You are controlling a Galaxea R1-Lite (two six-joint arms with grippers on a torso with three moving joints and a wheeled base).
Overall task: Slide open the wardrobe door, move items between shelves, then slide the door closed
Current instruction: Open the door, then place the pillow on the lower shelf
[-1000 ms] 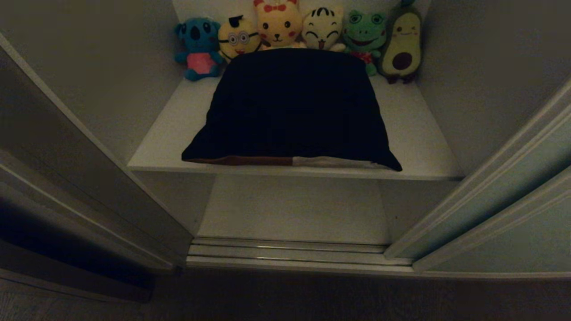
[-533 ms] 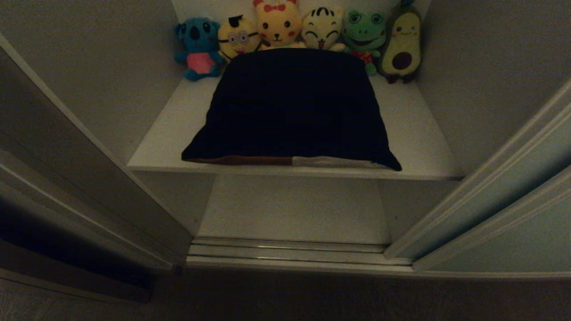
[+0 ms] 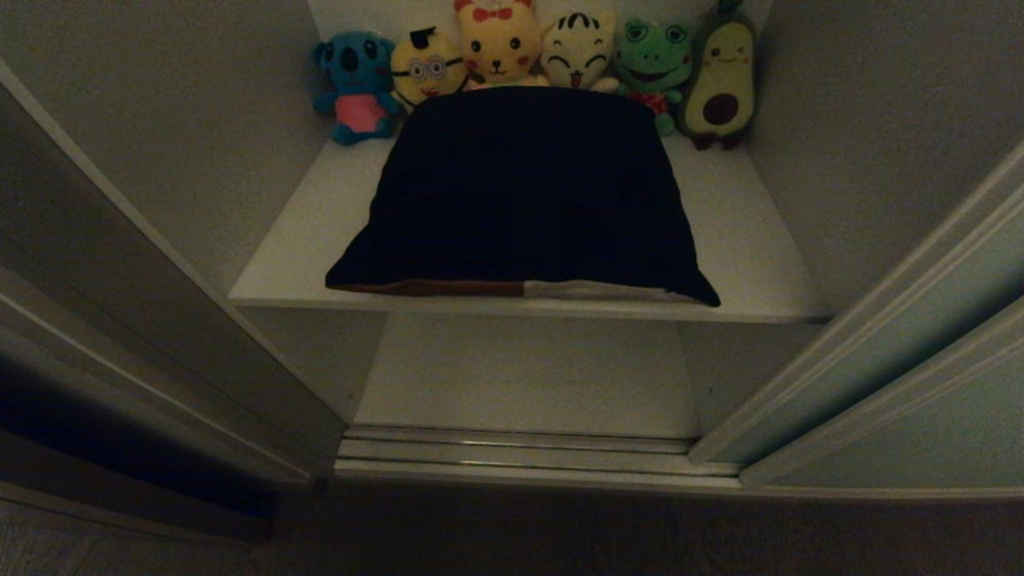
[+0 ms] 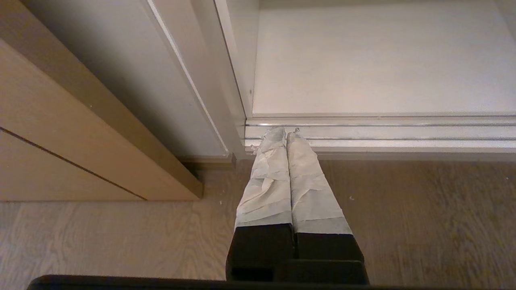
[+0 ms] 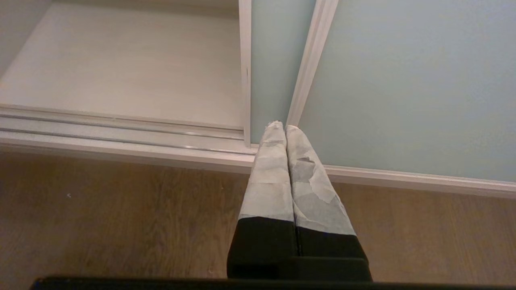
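Note:
The sliding wardrobe door [image 3: 952, 376] [image 5: 403, 80], pale grey-green with a light frame, stands slid to the right, leaving the wardrobe open. A black cushion [image 3: 524, 188] lies on the upper off-white shelf [image 3: 744, 240], with a rust-brown edge [image 3: 436, 287] and a pale edge [image 3: 596, 291] showing beneath it. The lower shelf [image 3: 528, 376] [image 4: 379, 60] is bare. Neither arm shows in the head view. My left gripper [image 4: 286, 132] is shut, empty, low over the floor near the door track's left end. My right gripper [image 5: 281, 127] is shut, empty, pointing at the door's lower edge.
Several plush toys [image 3: 544, 60] line the back of the upper shelf. A silver door track [image 3: 520, 456] [image 4: 383, 133] runs along the wardrobe's foot. A brown wooden panel [image 4: 60, 133] stands to the left. Wooden floor [image 5: 121, 217] lies in front.

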